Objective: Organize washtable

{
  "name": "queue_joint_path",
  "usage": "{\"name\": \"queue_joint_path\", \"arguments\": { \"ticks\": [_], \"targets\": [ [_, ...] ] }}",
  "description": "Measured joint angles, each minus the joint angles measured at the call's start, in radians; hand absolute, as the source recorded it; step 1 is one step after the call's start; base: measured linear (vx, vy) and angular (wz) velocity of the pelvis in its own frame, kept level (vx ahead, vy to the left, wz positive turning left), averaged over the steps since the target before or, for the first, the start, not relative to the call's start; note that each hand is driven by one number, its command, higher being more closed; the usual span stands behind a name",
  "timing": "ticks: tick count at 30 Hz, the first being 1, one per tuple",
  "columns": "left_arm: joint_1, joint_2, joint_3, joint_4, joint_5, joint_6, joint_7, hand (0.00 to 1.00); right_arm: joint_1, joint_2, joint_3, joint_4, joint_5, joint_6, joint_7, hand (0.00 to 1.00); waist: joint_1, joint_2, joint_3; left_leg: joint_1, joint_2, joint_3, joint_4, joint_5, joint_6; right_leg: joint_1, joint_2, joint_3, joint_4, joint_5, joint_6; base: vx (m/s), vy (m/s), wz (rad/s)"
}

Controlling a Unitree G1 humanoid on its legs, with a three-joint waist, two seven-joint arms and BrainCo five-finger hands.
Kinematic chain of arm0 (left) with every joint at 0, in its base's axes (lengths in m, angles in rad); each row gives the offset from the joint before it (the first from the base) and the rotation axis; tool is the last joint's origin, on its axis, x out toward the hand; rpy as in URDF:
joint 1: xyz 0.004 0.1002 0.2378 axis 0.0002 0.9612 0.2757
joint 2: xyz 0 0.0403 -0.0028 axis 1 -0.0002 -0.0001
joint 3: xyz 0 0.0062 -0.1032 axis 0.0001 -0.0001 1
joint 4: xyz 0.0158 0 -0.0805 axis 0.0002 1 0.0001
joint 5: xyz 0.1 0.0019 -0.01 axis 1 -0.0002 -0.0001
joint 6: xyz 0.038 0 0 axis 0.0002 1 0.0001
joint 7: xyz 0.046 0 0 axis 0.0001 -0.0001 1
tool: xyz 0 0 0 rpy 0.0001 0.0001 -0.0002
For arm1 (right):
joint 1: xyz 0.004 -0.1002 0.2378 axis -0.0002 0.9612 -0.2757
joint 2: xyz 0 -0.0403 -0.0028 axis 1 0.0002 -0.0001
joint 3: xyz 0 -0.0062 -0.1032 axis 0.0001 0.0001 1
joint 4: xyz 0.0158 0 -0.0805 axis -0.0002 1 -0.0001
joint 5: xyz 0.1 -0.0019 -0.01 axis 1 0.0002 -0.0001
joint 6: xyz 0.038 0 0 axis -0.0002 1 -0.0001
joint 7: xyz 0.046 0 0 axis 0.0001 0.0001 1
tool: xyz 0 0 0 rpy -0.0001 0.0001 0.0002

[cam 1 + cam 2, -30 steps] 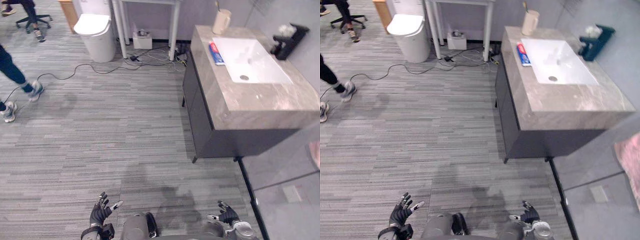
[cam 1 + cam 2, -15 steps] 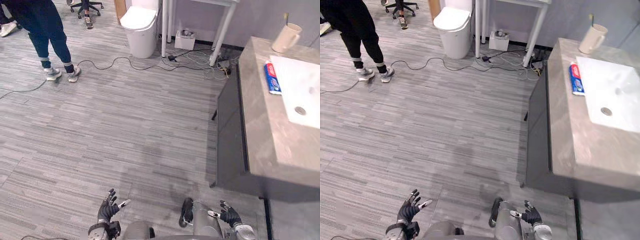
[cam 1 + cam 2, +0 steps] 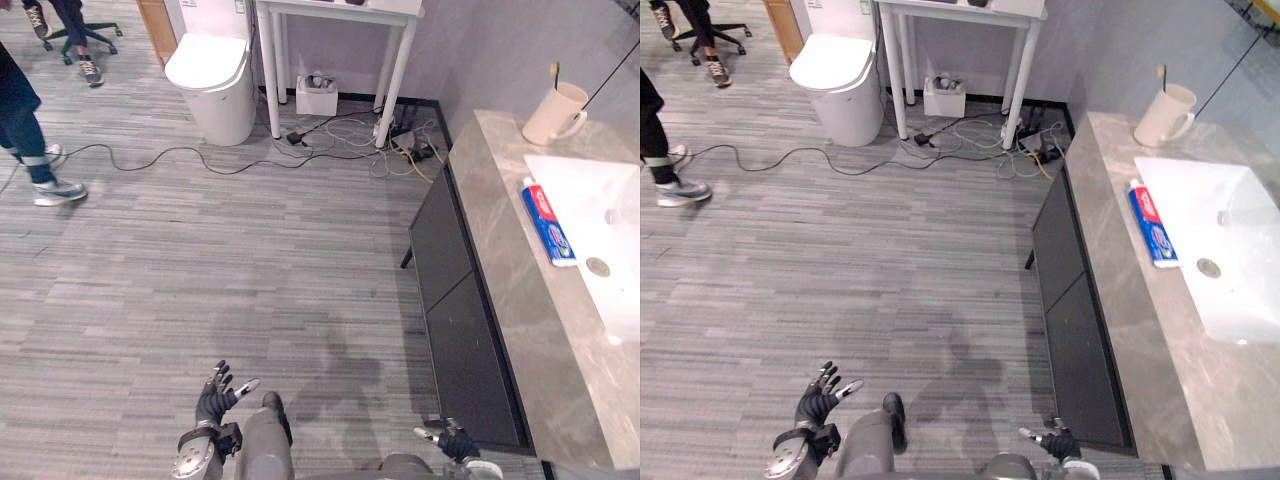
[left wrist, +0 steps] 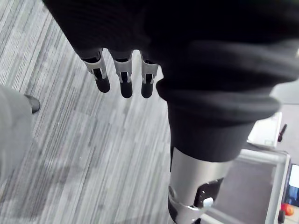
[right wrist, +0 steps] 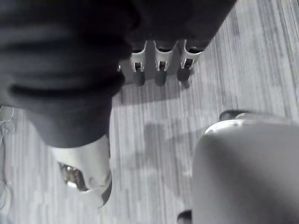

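Note:
The washtable stands at the right: a grey stone top over a dark cabinet, with a white sink set in it. A cream mug with a toothbrush in it stands at the top's far end. A red, white and blue toothpaste tube lies beside the sink. My left hand hangs low over the floor, fingers straight, holding nothing. My right hand is low by the cabinet's near corner, its fingers straight and empty.
A white toilet and a white-legged table stand at the back, with a small box and tangled cables beneath. A cable runs across the floor. A person's legs are at the left, an office chair beyond.
The whole picture has shifted, so the camera has turned; the washtable sits at the right edge. The person has walked towards the left. Both hands stay low and open.

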Motion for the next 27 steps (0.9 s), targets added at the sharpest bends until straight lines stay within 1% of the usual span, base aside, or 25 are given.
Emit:
{"name": "queue_joint_path", "arguments": {
  "ticks": [1, 2, 3, 4, 5, 6, 7, 8, 9, 10, 11, 12, 13, 14, 15, 16, 17, 18, 19, 20, 22, 23, 24, 25, 27],
  "targets": [
    [0.003, 0.000, -0.006, 0.000, 0.004, 0.000, 0.000, 0.00, 0.001, 0.001, 0.001, 0.000, -0.004, 0.000, 0.001, 0.00, 0.000, -0.001, 0.000, 0.026, -0.003, 0.019, -0.008, -0.013, -0.001, -0.034, -0.015, 0.018, 0.071, 0.012, -0.005, 0.19, 0.196, -0.78],
    [0.021, 0.005, -0.027, 0.000, 0.017, 0.000, 0.000, 0.00, 0.001, 0.007, 0.008, -0.004, -0.005, 0.001, 0.005, 0.00, -0.004, -0.003, -0.003, 0.081, -0.017, 0.060, -0.042, -0.022, 0.000, -0.107, -0.050, 0.034, 0.213, 0.058, -0.013, 0.17, 0.140, -0.90],
    [0.037, 0.014, -0.037, 0.002, 0.026, 0.001, 0.000, 0.00, 0.001, 0.005, 0.021, -0.007, -0.006, 0.001, 0.006, 0.00, -0.007, -0.015, -0.012, 0.139, -0.032, 0.099, -0.092, -0.023, 0.001, -0.155, -0.083, 0.025, 0.290, 0.125, -0.012, 0.23, 0.156, -0.94],
    [0.043, 0.014, -0.039, 0.002, 0.031, 0.001, 0.000, 0.00, 0.002, 0.005, 0.025, -0.007, -0.008, 0.001, 0.008, 0.00, -0.008, -0.014, -0.017, 0.167, -0.038, 0.116, -0.123, -0.022, -0.001, -0.173, -0.096, 0.015, 0.311, 0.153, -0.018, 0.21, 0.099, -1.02],
    [0.047, 0.003, -0.039, 0.002, 0.033, 0.001, 0.001, 0.00, -0.004, 0.005, 0.029, -0.007, -0.021, -0.001, 0.018, 0.00, -0.008, -0.015, -0.019, 0.213, -0.041, 0.139, -0.170, -0.021, -0.002, -0.195, -0.113, -0.047, 0.339, 0.160, -0.047, 0.21, 0.085, -0.90],
    [0.047, 0.005, -0.035, 0.004, 0.033, 0.000, 0.001, 0.00, -0.011, 0.005, 0.037, -0.007, -0.027, -0.001, 0.019, 0.00, -0.008, -0.014, -0.018, 0.230, -0.038, 0.149, -0.186, -0.020, -0.001, -0.209, -0.113, -0.088, 0.355, 0.125, -0.054, 0.18, 0.041, -1.09],
    [0.047, 0.015, -0.030, 0.016, 0.032, -0.001, 0.000, 0.00, -0.027, 0.002, 0.062, -0.004, -0.038, -0.003, 0.022, 0.00, -0.016, -0.013, -0.020, 0.253, -0.023, 0.184, -0.208, -0.008, -0.002, -0.243, -0.106, -0.197, 0.362, 0.031, -0.050, 0.16, -0.006, -1.02],
    [0.046, 0.022, -0.020, 0.038, 0.032, -0.001, 0.000, 0.00, -0.053, -0.004, 0.088, 0.012, -0.045, -0.005, 0.023, 0.00, -0.035, -0.012, -0.020, 0.272, -0.003, 0.232, -0.219, 0.000, -0.003, -0.266, -0.088, -0.316, 0.321, -0.019, -0.059, 0.17, -0.025, -1.03],
    [0.043, 0.024, -0.015, 0.050, 0.032, -0.001, 0.000, 0.00, -0.065, -0.005, 0.097, 0.019, -0.046, -0.006, 0.023, 0.00, -0.041, -0.010, -0.020, 0.283, 0.006, 0.257, -0.221, 0.001, -0.004, -0.277, -0.072, -0.383, 0.283, -0.025, -0.069, 0.19, -0.056, -1.10],
    [0.038, 0.025, -0.009, 0.072, 0.032, -0.001, 0.000, 0.00, -0.080, -0.004, 0.101, 0.027, -0.054, -0.005, 0.023, 0.00, -0.044, -0.011, -0.020, 0.303, 0.016, 0.296, -0.217, 0.002, -0.005, -0.290, -0.034, -0.494, 0.175, -0.015, -0.088, 0.22, -0.096, -1.15],
    [0.028, 0.026, -0.004, 0.097, 0.032, 0.000, -0.001, 0.00, -0.083, -0.005, 0.101, 0.028, -0.059, -0.006, 0.023, 0.00, -0.045, -0.014, -0.022, 0.321, 0.015, 0.312, -0.213, 0.001, -0.008, -0.293, 0.017, -0.569, 0.010, 0.044, -0.131, 0.24, -0.113, -1.17],
    [0.027, 0.041, -0.003, 0.106, 0.032, 0.001, -0.001, 0.00, -0.075, -0.007, 0.101, 0.027, -0.063, -0.007, 0.023, 0.00, -0.048, -0.034, -0.033, 0.340, -0.008, 0.313, -0.212, -0.004, -0.027, -0.288, 0.047, -0.586, -0.108, 0.163, -0.203, 0.29, -0.125, -1.03],
    [0.015, 0.026, -0.005, 0.131, 0.032, 0.003, -0.001, 0.00, -0.074, -0.032, 0.100, 0.033, -0.063, -0.009, 0.022, 0.00, -0.049, -0.011, -0.035, 0.365, -0.003, 0.305, -0.207, -0.026, -0.061, -0.259, 0.078, -0.590, -0.137, 0.159, -0.290, 0.26, -0.060, -0.91],
    [0.016, 0.012, -0.010, 0.137, 0.033, 0.001, -0.003, 0.00, -0.075, -0.053, 0.099, 0.039, -0.063, -0.013, 0.022, 0.00, -0.054, 0.025, -0.043, 0.369, 0.019, 0.280, -0.212, -0.039, -0.080, -0.254, 0.112, -0.565, -0.153, 0.163, -0.294, 0.27, -0.042, -0.95],
    [0.010, 0.007, -0.033, 0.138, 0.033, -0.002, -0.004, 0.00, -0.066, -0.078, 0.091, 0.044, -0.063, -0.017, 0.022, 0.00, -0.062, 0.057, -0.055, 0.379, 0.031, 0.251, -0.208, -0.052, -0.097, -0.255, 0.152, -0.538, -0.166, 0.151, -0.278, 0.18, 0.000, -0.78],
    [0.001, 0.005, -0.035, 0.138, 0.033, -0.003, -0.006, 0.00, -0.064, -0.085, 0.086, 0.046, -0.063, -0.017, 0.022, 0.00, -0.062, 0.077, -0.058, 0.383, 0.044, 0.245, -0.192, -0.061, -0.109, -0.254, 0.167, -0.526, -0.165, 0.142, -0.273, 0.13, -0.018, -0.67],
    [-0.022, 0.006, -0.035, 0.142, 0.033, -0.003, -0.008, 0.00, -0.057, -0.089, 0.078, 0.052, -0.062, -0.016, 0.022, 0.00, -0.065, 0.080, -0.056, 0.362, 0.078, 0.228, -0.089, -0.070, -0.121, -0.248, 0.186, -0.503, -0.163, 0.106, -0.237, 0.10, -0.053, -0.67],
    [-0.034, 0.012, -0.036, 0.144, 0.032, -0.004, -0.007, 0.00, -0.044, -0.089, 0.080, 0.052, -0.062, -0.016, 0.023, 0.00, -0.059, 0.071, -0.047, 0.332, 0.125, 0.207, 0.060, -0.053, -0.126, -0.212, 0.209, -0.485, -0.185, 0.100, -0.229, 0.08, -0.085, -0.66],
    [-0.032, 0.014, -0.041, 0.144, 0.032, -0.004, -0.007, 0.00, -0.035, -0.089, 0.081, 0.051, -0.062, -0.016, 0.023, 0.00, -0.058, 0.070, -0.046, 0.315, 0.150, 0.187, 0.138, -0.044, -0.138, -0.189, 0.227, -0.473, -0.204, 0.100, -0.229, 0.08, -0.102, -0.69],
    [-0.027, 0.013, -0.053, 0.146, 0.032, -0.004, -0.006, 0.00, -0.026, -0.092, 0.080, 0.052, -0.061, -0.016, 0.022, 0.00, -0.060, 0.073, -0.044, 0.278, 0.176, 0.148, 0.254, -0.066, -0.152, -0.154, 0.256, -0.446, -0.229, 0.100, -0.229, 0.06, -0.053, -0.68],
    [-0.026, 0.012, -0.067, 0.148, 0.032, -0.004, -0.005, 0.00, -0.025, -0.092, 0.067, 0.053, -0.061, -0.015, 0.021, 0.00, -0.061, 0.068, -0.044, 0.231, 0.156, 0.110, 0.258, -0.094, -0.115, -0.128, 0.274, -0.408, -0.262, 0.098, -0.232, 0.06, 0.003, -0.67],
    [-0.027, 0.011, -0.070, 0.147, 0.032, -0.005, -0.003, 0.00, -0.025, -0.091, 0.056, 0.061, -0.061, -0.015, 0.021, 0.00, -0.059, 0.063, -0.044, 0.209, 0.133, 0.108, 0.192, -0.104, -0.097, -0.127, 0.275, -0.387, -0.277, 0.101, -0.228, 0.08, 0.033, -0.71],
    [-0.025, 0.010, -0.070, 0.147, 0.032, -0.006, -0.002, 0.00, -0.030, -0.091, 0.051, 0.061, -0.061, -0.015, 0.020, 0.00, -0.057, 0.060, -0.043, 0.184, 0.105, 0.089, 0.109, -0.105, -0.095, -0.125, 0.276, -0.351, -0.282, 0.103, -0.225, 0.06, 0.026, -0.74],
    [-0.024, 0.010, -0.070, 0.147, 0.032, -0.006, -0.002, 0.00, -0.032, -0.091, 0.049, 0.060, -0.061, -0.015, 0.019, 0.00, -0.057, 0.060, -0.042, 0.170, 0.092, 0.066, 0.068, -0.105, -0.095, -0.125, 0.276, -0.335, -0.285, 0.105, -0.222, 0.08, 0.051, -0.86],
    [0.000, 0.008, -0.066, 0.147, 0.030, -0.008, 0.000, 0.00, -0.032, -0.091, 0.049, 0.060, -0.061, -0.015, 0.018, 0.00, -0.049, 0.057, -0.040, 0.151, 0.034, -0.071, -0.073, -0.099, -0.094, -0.115, 0.277, -0.246, -0.289, 0.110, -0.213, 0.08, 0.081, -1.00]
  ]
}}
